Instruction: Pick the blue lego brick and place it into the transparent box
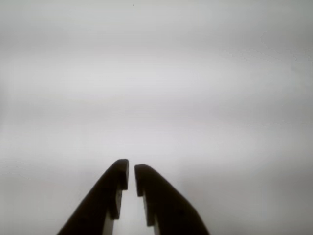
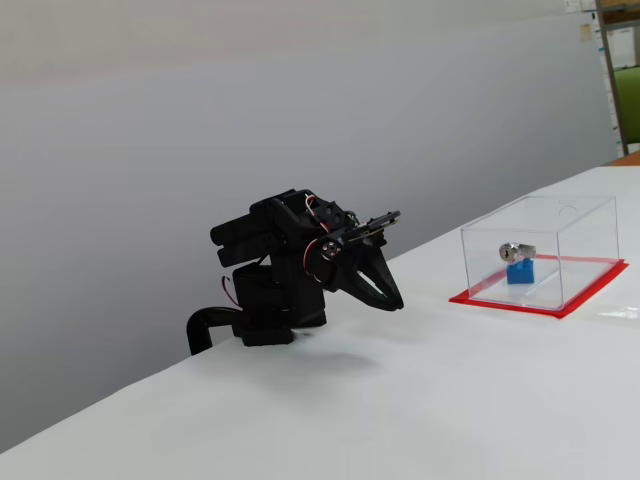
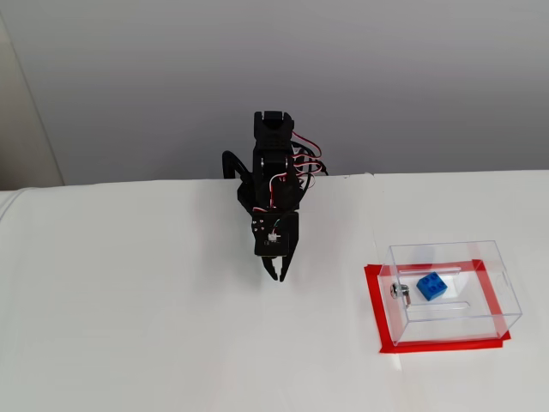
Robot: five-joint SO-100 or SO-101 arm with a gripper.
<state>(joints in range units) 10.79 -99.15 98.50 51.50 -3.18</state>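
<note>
Blue lego brick (image 3: pixel 431 287) sits inside the transparent box (image 3: pixel 493 296), resting on the floor near the box's middle, just beside the silver lock (image 3: pixel 397 290) on the box wall. In a fixed view the brick (image 2: pixel 519 270) shows just below the lock (image 2: pixel 516 250). Box stands on a red base (image 3: pixel 374 302) on the white table (image 3: pixel 129 326).

Arm (image 3: pixel 273 184) is folded low, well apart from the box, on the box's left in both fixed views. Gripper (image 3: pixel 279 275) points down at the table, empty. In the wrist view the gripper (image 1: pixel 131 169) has its two fingertips nearly together with only a thin slit between, nothing held; looks clenched, though the blurry wrist view makes that gap hard to judge. Below the fingers (image 1: pixel 110 191) only plain white table shows.
</note>
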